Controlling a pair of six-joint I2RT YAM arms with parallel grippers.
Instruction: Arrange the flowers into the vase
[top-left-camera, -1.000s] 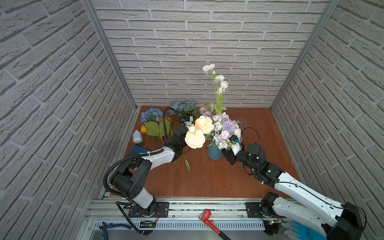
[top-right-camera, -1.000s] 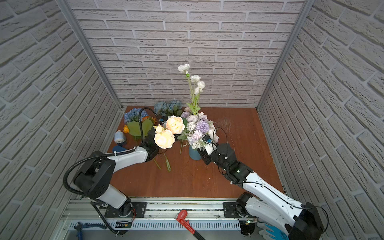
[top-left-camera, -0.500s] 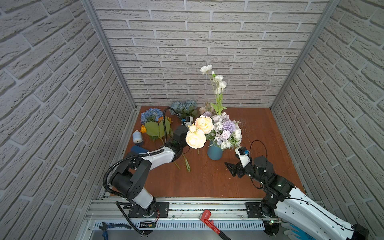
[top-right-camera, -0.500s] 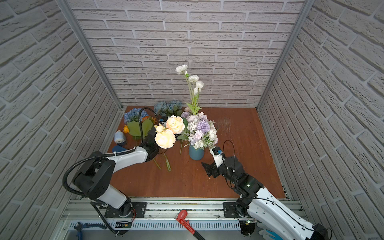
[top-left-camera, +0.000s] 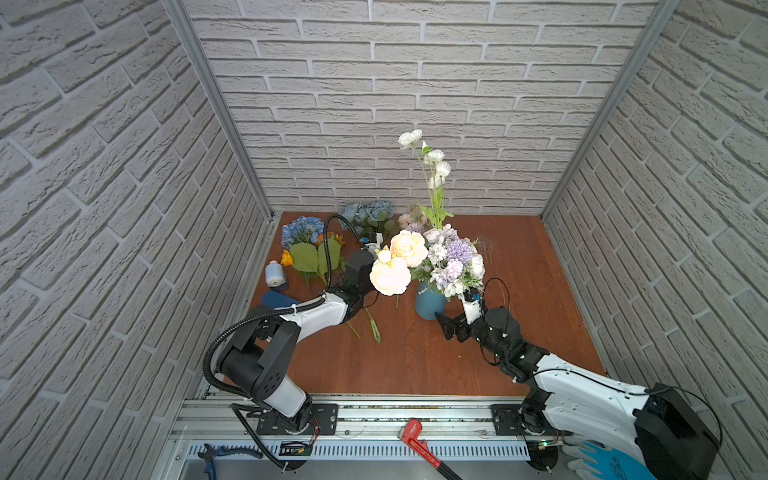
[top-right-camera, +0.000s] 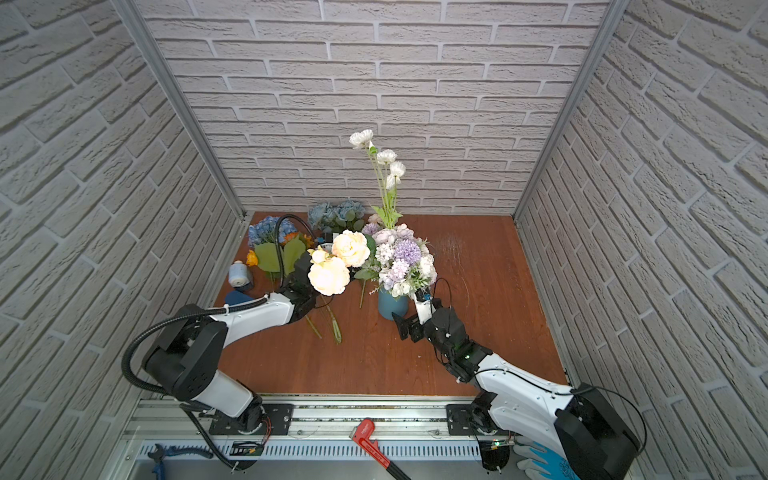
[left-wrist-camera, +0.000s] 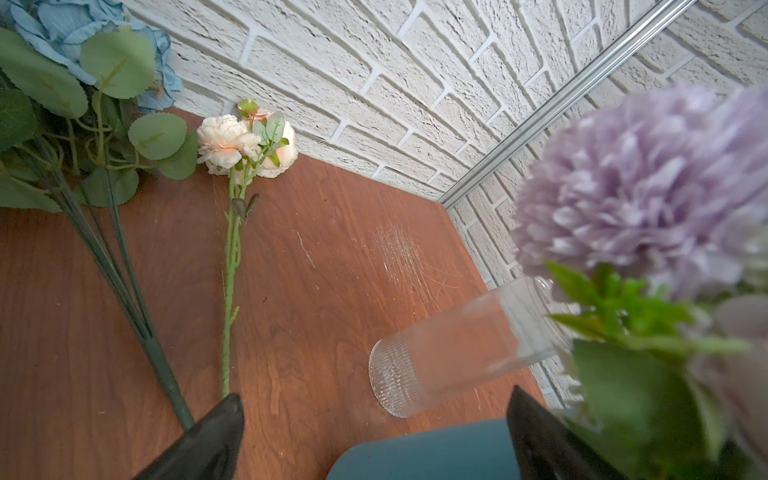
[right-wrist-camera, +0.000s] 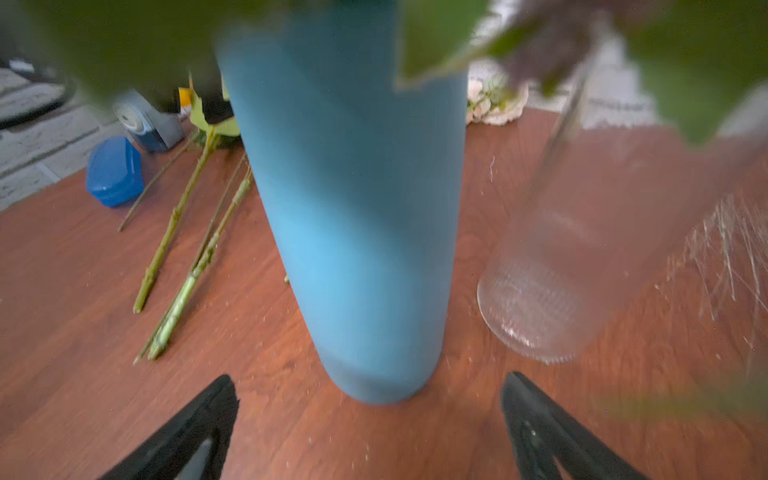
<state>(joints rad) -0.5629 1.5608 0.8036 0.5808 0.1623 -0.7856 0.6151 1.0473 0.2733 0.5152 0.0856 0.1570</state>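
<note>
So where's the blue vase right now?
In both top views the blue vase stands mid-table under the bouquet, just beyond the open right gripper.

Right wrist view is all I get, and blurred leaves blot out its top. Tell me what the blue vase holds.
Observer: In both top views the blue vase holds a bunch of lilac-white clusters that hides its mouth.
Operator: Now place the left gripper for me.
Observer: The left gripper sits left of the vase. In both top views the cream-peach roses hide it, but its own wrist view shows the jaws wide apart.
Operator: Name what lies loose at the back left.
Observer: A blue hydrangea and dusty-blue roses lie on the table near that corner.
</note>
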